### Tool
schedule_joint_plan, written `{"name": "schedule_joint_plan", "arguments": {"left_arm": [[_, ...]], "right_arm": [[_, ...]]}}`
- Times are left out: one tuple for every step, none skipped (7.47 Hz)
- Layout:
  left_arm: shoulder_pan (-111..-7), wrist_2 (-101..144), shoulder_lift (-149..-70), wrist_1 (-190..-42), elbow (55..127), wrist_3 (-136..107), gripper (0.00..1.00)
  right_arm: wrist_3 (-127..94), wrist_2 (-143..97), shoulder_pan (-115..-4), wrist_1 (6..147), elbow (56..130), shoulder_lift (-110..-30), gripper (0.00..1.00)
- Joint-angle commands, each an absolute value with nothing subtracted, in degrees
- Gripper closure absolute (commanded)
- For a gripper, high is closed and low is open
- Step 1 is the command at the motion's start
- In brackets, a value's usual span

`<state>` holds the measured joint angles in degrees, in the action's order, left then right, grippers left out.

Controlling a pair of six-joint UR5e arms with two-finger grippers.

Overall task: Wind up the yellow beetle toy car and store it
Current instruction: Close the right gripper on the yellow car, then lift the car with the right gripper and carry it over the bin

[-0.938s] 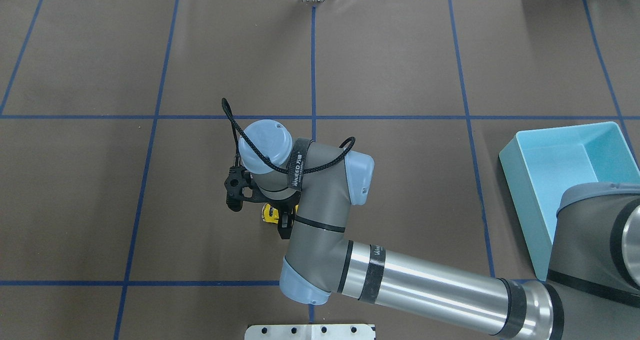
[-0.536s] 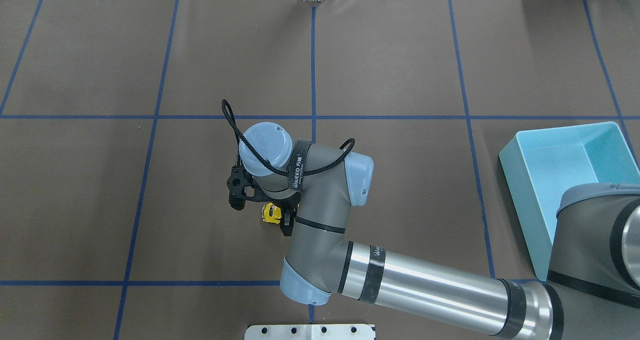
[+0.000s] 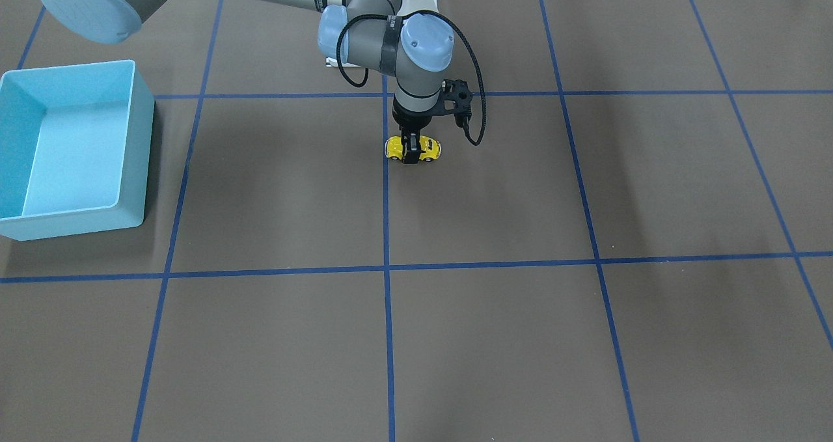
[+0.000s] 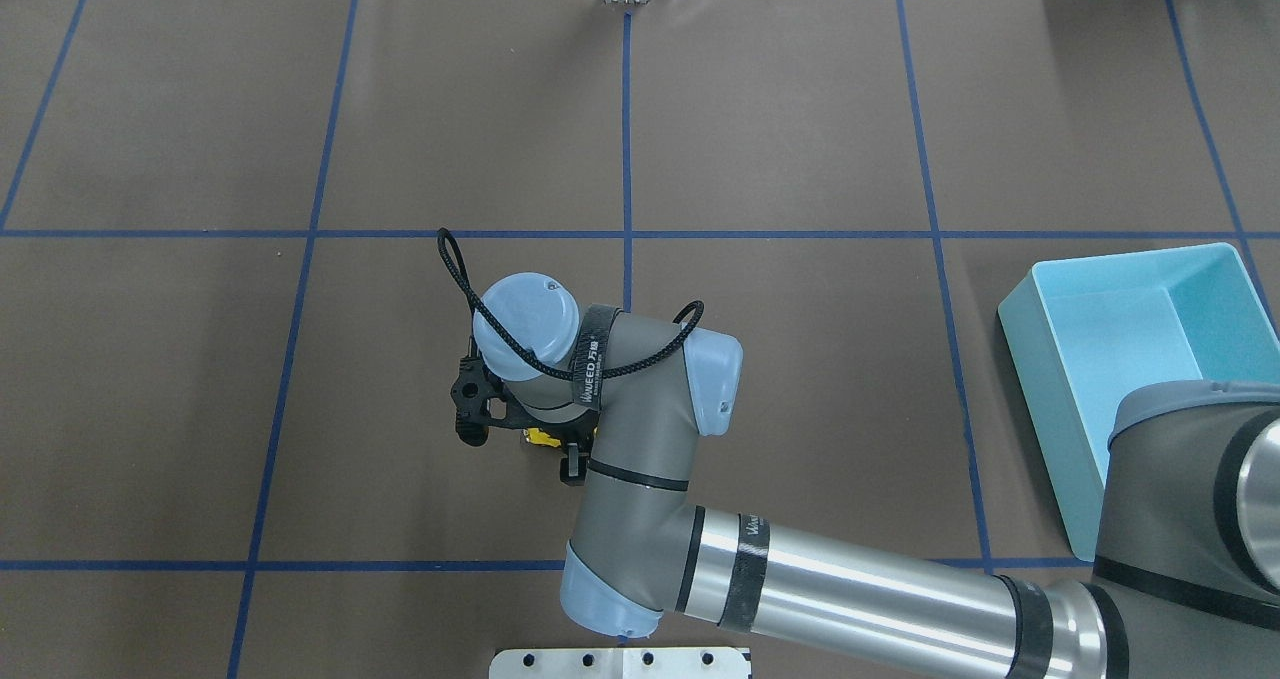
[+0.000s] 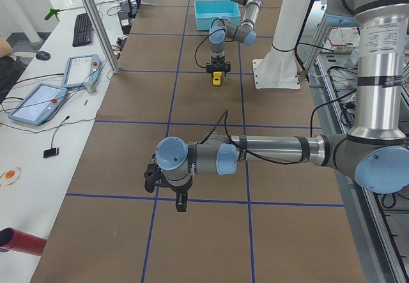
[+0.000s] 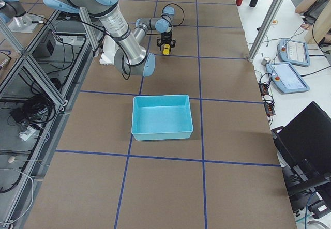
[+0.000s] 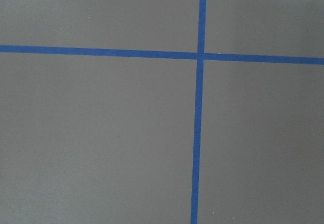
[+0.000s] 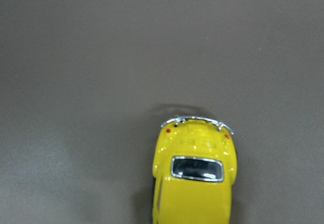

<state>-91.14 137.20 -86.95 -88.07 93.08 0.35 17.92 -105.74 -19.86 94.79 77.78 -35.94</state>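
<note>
**A:** Front-facing view first. Where is the car?

**B:** The yellow beetle toy car (image 3: 429,148) stands on the bench (image 3: 520,188) just above the frame's centre, beside a blue tape line (image 3: 385,201). The right claw (image 3: 411,154) comes straight down over its middle, with one finger across the near flank. I read it as still closing on the car, though the far finger is hidden.

**A:** And the light blue bin (image 3: 144,155)?

**B:** It is at the left edge, well apart from the car, and the car is not in it.

**A:** Overhead?

**B:** Only a yellow sliver shows under the wrist, left of centre and a little low. The bin sits at the right edge.

**A:** The side views?

**B:** From the left end, the car is a small yellow spot at upper middle, under the far arm. The left claw (image 5: 181,203) hangs over the bench at lower centre, and I cannot tell whether it is apart or together. From the right end, the bin is at centre and the car at upper middle.

**A:** Wrist cameras?

**B:** The left one shows only bench and crossing tape. The right one shows the car's roof, a window and a chrome bumper at the bottom of the frame.

**A:** So how far along is it?

**B:** The grasp is not yet made. Whether the spring is wound cannot be read. Lifting, carrying to the bin and letting go are all left.
</note>
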Motion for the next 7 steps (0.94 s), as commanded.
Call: {"name": "schedule_joint_plan", "arguments": {"left_arm": [[-91.14,137.2,-86.92,-88.07,93.08,0.35,0.0],[-91.14,137.2,-86.92,-88.07,93.08,0.26,0.0],[-91.14,137.11,-87.01,-88.07,93.08,0.26,0.0],[-91.14,137.2,-87.01,-88.07,93.08,0.26,0.0],[-91.14,137.11,-86.92,-88.07,93.08,0.26,0.0],[-91.14,137.11,-86.92,-88.07,93.08,0.26,0.0],[-91.14,137.11,-86.92,-88.07,93.08,0.26,0.0]], "right_arm": [[17.93,-104.33,-19.95,94.83,78.05,-35.95,0.88],[18.02,-104.07,-20.47,94.92,78.92,-35.86,0.93],[18.89,-104.32,-23.18,95.53,81.45,-36.03,0.94],[21.33,-104.94,-26.34,98.41,85.3,-37.08,0.97],[21.97,-105.03,-29.15,102.0,90.82,-39.53,0.97],[21.97,-104.94,-31.96,103.08,97.06,-44.16,0.97],[21.97,-105.03,-34.6,103.01,103.99,-50.91,0.96]]}}
